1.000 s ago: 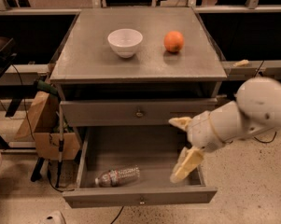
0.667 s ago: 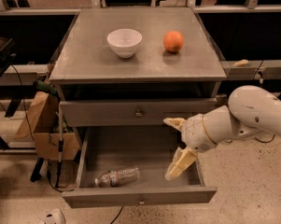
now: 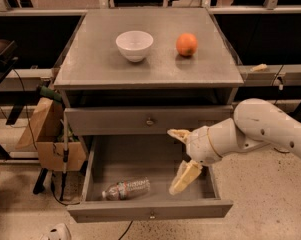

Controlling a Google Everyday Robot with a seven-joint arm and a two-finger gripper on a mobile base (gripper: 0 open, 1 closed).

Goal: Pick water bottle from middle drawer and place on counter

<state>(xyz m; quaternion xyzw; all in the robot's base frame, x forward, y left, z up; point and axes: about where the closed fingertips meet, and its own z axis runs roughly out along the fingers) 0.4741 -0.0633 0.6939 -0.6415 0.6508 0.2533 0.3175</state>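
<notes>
Gripper point(image 3: 182, 156): jaws spread wide, empty, over right half of open middle drawer point(image 3: 150, 210). Water bottle point(image 3: 126, 189): on its side on drawer floor, left of and below jaws, apart. Risks: roll or slip of round crinkly body from closing fingers point(image 3: 185, 178); knock of lower finger on drawer front.
</notes>
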